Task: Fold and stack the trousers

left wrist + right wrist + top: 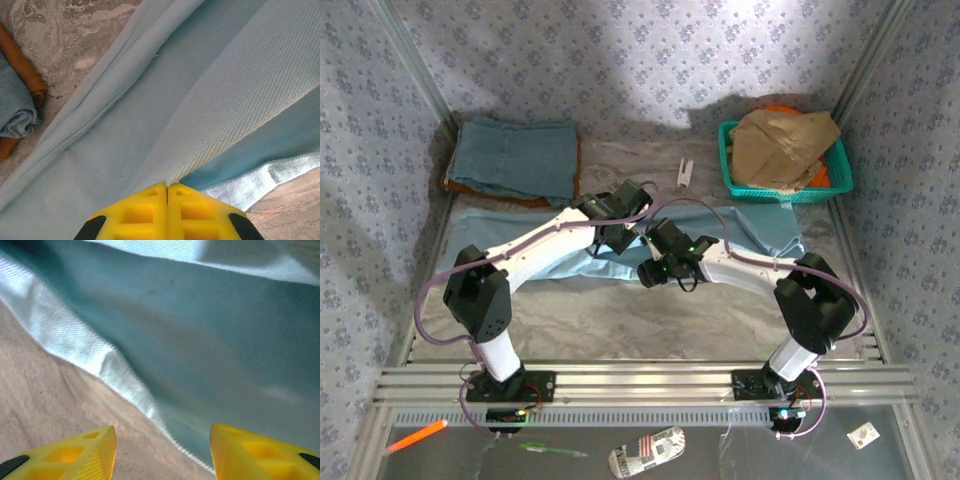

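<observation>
Top external: the trousers lie spread across the middle of the worktop, under the left hand and the right hand.

Left wrist: the left hand is clamped tight on a raised fold of the trousers.

Right wrist: the right hand stands parted and grips nothing. The trousers' hem edge runs just ahead of its fingers.

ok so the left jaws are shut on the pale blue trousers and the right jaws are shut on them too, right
No: the right jaws stand open, holding nothing, over the edge of the trousers, as the right wrist view shows. The left jaws are shut on them.
</observation>
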Robot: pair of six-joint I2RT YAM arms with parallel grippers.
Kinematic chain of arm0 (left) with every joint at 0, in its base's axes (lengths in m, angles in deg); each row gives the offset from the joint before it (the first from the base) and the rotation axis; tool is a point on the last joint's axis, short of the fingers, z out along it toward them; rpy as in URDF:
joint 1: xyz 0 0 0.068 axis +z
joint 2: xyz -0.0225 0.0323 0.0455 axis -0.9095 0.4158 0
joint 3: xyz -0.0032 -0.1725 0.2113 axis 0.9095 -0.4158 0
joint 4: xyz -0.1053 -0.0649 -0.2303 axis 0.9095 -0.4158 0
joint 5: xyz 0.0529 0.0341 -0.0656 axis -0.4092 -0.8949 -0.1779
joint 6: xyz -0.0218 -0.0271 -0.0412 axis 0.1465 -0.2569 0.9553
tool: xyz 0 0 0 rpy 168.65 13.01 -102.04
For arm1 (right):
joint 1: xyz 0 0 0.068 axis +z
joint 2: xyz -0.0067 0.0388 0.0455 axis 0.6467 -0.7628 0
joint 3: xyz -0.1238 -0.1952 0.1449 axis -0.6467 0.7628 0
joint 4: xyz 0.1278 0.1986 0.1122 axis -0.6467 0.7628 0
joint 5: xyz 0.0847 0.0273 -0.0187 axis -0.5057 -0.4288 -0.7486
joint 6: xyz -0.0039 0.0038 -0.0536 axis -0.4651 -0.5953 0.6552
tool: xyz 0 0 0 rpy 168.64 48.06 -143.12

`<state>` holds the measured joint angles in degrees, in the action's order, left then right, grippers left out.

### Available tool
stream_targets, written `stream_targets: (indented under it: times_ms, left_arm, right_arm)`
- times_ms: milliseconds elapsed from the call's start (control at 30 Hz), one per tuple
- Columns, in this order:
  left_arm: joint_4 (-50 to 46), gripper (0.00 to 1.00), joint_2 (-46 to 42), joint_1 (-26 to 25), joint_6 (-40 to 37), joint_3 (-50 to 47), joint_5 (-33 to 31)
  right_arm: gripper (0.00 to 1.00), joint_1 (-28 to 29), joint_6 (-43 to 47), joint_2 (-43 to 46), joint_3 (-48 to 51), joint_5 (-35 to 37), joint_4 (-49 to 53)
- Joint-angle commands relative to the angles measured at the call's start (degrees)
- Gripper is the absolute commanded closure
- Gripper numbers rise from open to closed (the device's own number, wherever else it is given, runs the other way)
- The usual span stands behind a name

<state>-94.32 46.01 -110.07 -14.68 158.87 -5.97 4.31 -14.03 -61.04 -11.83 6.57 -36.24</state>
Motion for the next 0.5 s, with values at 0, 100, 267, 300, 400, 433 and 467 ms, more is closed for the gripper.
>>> stream_targets:
  times_ms: [0, 100, 267, 300, 400, 433, 467]
  left_arm:
    - [-1.68, 1.00, 0.36, 1.20, -0.95, 2.51, 0.53]
    - [-2.05, 1.00, 0.66, 1.71, -1.27, 3.47, 0.98]
    - [-3.08, 1.00, 1.02, 2.32, -2.02, 5.05, 0.61]
    - [-3.20, 1.00, 0.93, 2.43, -2.21, 5.29, 0.68]
    - [-3.46, 1.00, 0.67, 2.91, -2.47, 5.69, 0.68]
    - [-3.63, 1.00, 0.59, 2.98, -2.55, 5.87, 0.69]
    - [-3.70, 1.00, 0.50, 3.12, -2.55, 5.91, 0.53]
  right_arm:
    - [0.46, -0.28, 2.38, -4.47, -2.41, -0.31, -0.62]
    - [0.47, 0.11, 3.13, -7.00, -3.87, -1.21, -0.43]
    - [0.56, 1.64, 2.93, -5.49, -2.61, -1.99, -0.64]
    - [0.58, 2.00, 2.59, -4.75, -1.91, -1.99, -0.81]
    - [0.71, 3.22, 1.77, -3.13, 0.21, -2.07, -1.40]
    - [0.76, 3.63, 1.43, -2.78, 0.89, -2.03, -1.65]
    - [0.80, 4.03, 1.19, -2.61, 1.34, -1.78, -1.69]
